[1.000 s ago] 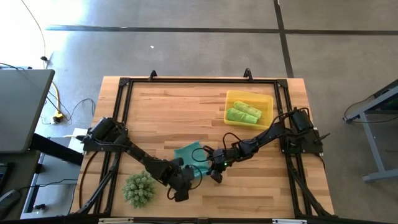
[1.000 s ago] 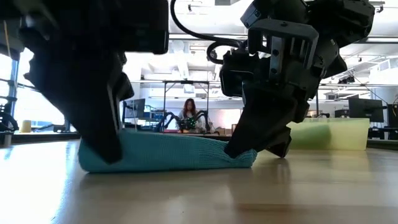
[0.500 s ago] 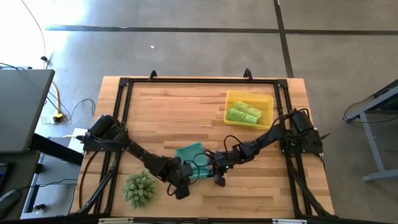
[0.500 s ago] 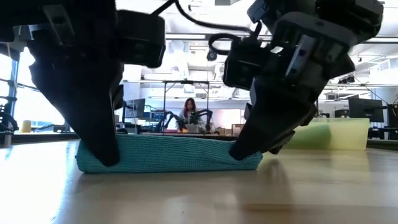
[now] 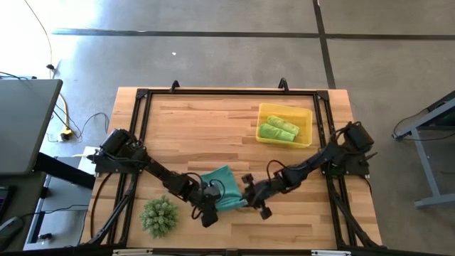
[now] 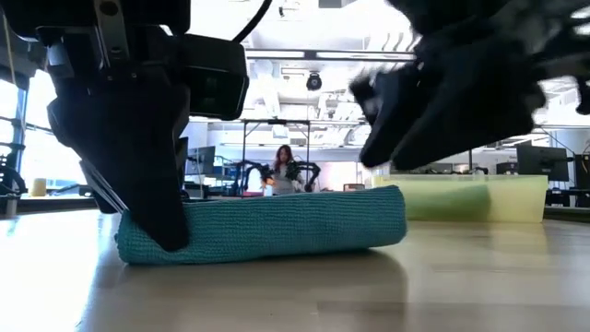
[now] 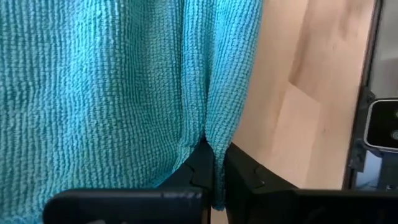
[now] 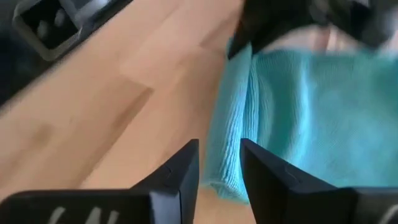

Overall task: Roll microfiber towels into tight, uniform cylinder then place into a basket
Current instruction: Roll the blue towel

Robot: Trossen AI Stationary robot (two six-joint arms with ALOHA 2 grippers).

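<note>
A teal-blue microfiber towel (image 5: 222, 189), partly rolled into a thick bundle (image 6: 267, 235), lies on the wooden table near its near edge. My left gripper (image 5: 207, 207) is shut on the towel's left end (image 6: 152, 242). My right gripper (image 8: 219, 171) is open and hangs blurred above the towel's right end (image 6: 442, 101), clear of it. The yellow basket (image 5: 307, 119) stands at the far right of the table. Rolled lime-green towels (image 5: 277, 129) lie in it. My left gripper pinches a crease of the teal towel (image 7: 200, 134) between its two shut fingers (image 7: 239, 171), at the towel's left end. The fingers slant down from above. The towel rests on the table, its roll lying level.
A spiky green ball-shaped plant (image 5: 159, 216) sits at the near left corner, close to my left arm. A black frame (image 5: 142, 128) runs around the tabletop. Bare wood lies between the towel and the basket.
My right gripper has let go of the towel's right end, opened, rolled its wrist, and risen toward the near right. My left gripper has sunk a little, still shut on the left end. The teal towel has rolled into a thicker bundle and shifted toward the near edge.
</note>
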